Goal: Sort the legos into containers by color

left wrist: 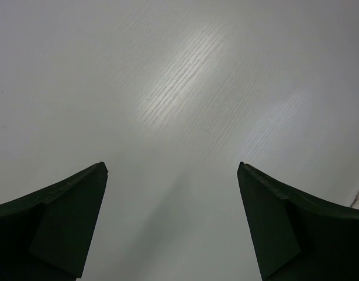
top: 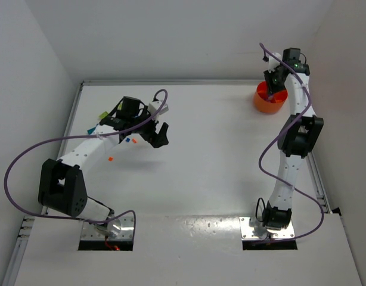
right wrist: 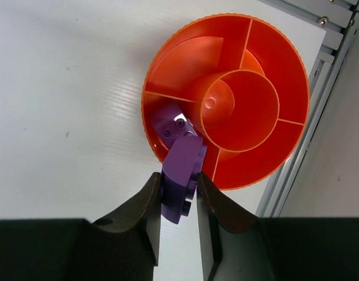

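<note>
The orange bowl (top: pixel 267 106) stands at the far right; in the right wrist view (right wrist: pixel 267 70) it has divided compartments, with a purple studded piece (right wrist: pixel 169 125) lying in one. My right gripper (top: pixel 272 86) hangs over its near rim (right wrist: pixel 178 175), shut on a second purple curved piece (right wrist: pixel 182 167). My left gripper (top: pixel 161 134) is open and empty over bare table (left wrist: pixel 172 167). Tiny legos lie left of it: a yellow-green one (top: pixel 102 114), blue ones (top: pixel 135 141) (top: pixel 90 130), and orange ones (top: pixel 128 140) (top: pixel 110 158). No purple-blue bowl is in view.
A metal rail (right wrist: pixel 320 76) runs along the table's right edge just beyond the orange bowl. White walls close in the left, back and right sides. The left arm's purple cable (top: pixel 28 155) loops out to the left.
</note>
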